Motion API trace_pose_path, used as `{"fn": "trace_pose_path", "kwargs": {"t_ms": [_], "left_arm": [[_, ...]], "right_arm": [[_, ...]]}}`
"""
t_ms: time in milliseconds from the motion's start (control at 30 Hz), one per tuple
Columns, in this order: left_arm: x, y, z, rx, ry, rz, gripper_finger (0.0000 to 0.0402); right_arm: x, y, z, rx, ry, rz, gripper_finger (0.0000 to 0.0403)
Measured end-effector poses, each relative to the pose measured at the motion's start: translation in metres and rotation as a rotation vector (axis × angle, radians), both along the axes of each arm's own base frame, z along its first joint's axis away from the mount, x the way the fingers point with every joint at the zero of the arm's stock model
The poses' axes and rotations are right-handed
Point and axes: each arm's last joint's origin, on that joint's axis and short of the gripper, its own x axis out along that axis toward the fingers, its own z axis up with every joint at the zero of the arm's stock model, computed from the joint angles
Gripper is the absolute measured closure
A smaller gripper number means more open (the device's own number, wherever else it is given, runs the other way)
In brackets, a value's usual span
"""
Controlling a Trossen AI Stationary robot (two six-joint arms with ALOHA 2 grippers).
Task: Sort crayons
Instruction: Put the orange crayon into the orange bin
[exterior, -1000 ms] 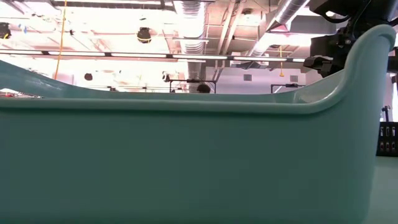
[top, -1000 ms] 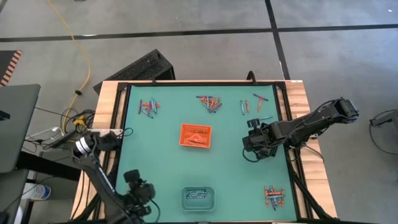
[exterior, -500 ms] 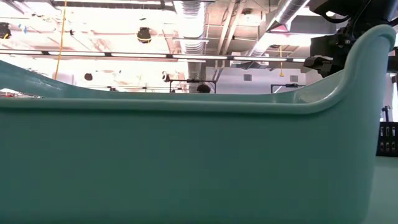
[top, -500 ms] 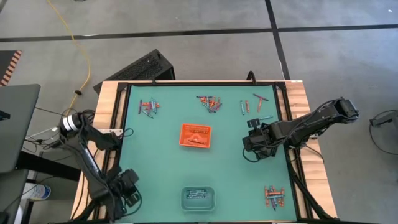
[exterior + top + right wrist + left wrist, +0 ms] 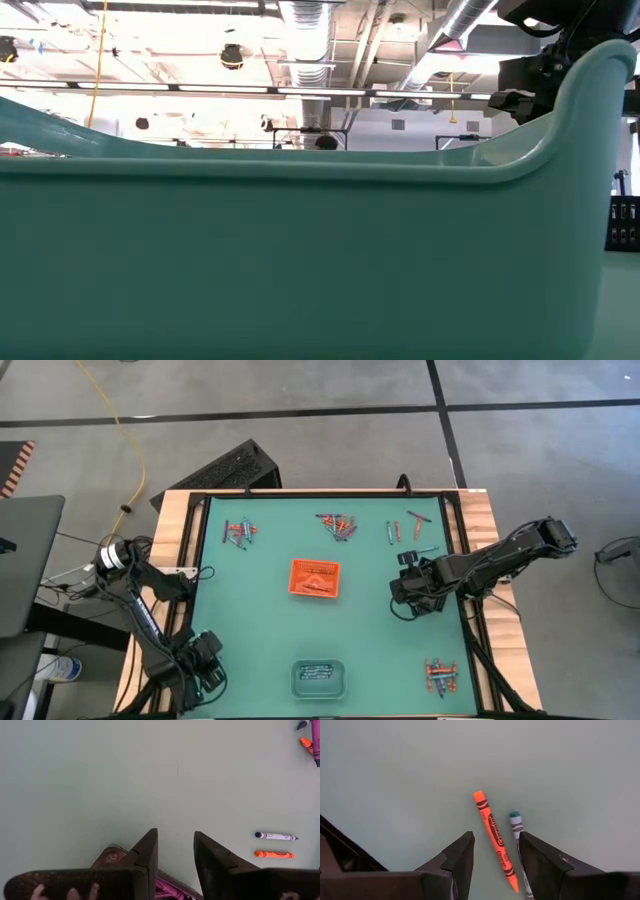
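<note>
Landmark: the orange tray (image 5: 315, 578) sits near the middle of the green counter (image 5: 270, 630).
Low view: a little over the lower half blocked by the teal wall of a clear tray (image 5: 300, 260) standing right at the lens; ceiling pipes, lights and part of a black robot arm show above its rim.
Clear tray from above: on the near side of the orange tray, at the counter's front edge (image 5: 319, 679); it holds blue-grey sticks too small to count.
Crayons: loose heaps (image 5: 338, 525) lie beyond the orange tray, one to its far left (image 5: 239, 532), one to its far right (image 5: 408, 525), one at the near right corner (image 5: 441, 676); more lie inside the orange tray. Single colours are hard to tell from above.
Left pincer: at the counter's near left corner (image 5: 205, 663), well away from the orange tray; fingers apart, nothing between them (image 5: 495, 860).
Under the left pincer: an orange crayon (image 5: 495, 839) and a teal-tipped white one (image 5: 518, 845) lie side by side on the green; the white one's middle is partly hidden by a finger.
Right pincer: to the right of the orange tray (image 5: 405, 598), hanging over the green; fingers apart and empty (image 5: 175, 857).
Right wrist view: a purple-pink thing (image 5: 167, 891) under the fingers is mostly hidden; a white crayon (image 5: 276, 836) and an orange one (image 5: 273, 854) lie parallel farther off.
</note>
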Motion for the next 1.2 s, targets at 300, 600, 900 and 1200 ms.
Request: {"fn": "trace_pose_path", "kwargs": {"t_ms": [300,600,900,1200], "left_arm": [[-0.002,0.012,-0.028,-0.059,0.038,0.039,0.0257],[0.002,0.016,-0.029,-0.036,0.039,0.027,0.0328],[0.01,0.019,-0.029,-0.022,0.024,-0.024,0.0393],[0.025,0.028,-0.028,0.039,-0.014,-0.101,0.0399]], "right_arm": [[0.0,0.0,0.0,0.0,-0.001,-0.001,0.0285],[0.0,0.0,0.0,0.001,-0.002,-0.001,0.0285],[0.0,0.0,0.0,0.002,-0.005,-0.001,0.0285],[0.0,0.0,0.0,0.002,-0.005,0.0,0.0285]]}}
